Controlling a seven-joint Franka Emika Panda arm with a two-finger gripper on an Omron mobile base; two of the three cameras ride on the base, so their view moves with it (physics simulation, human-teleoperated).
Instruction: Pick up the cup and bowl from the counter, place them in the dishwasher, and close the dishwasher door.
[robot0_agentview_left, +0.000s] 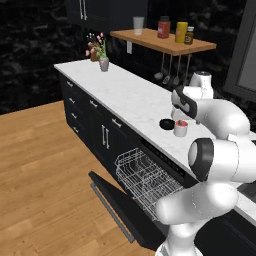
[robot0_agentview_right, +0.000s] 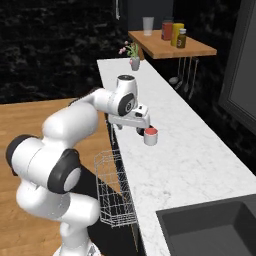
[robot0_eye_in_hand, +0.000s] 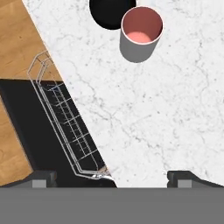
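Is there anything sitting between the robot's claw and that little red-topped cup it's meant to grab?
Nothing visible. The open gripper looks down at bare counter, with the cup ahead and the bowl just beyond it.

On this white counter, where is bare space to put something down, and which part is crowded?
The counter is bare along its middle, between the flower vase at the far end and the bowl. Another bare patch lies between the cup and the sink. It is crowded only where the cup and bowl stand close together, ahead of the open end effector.
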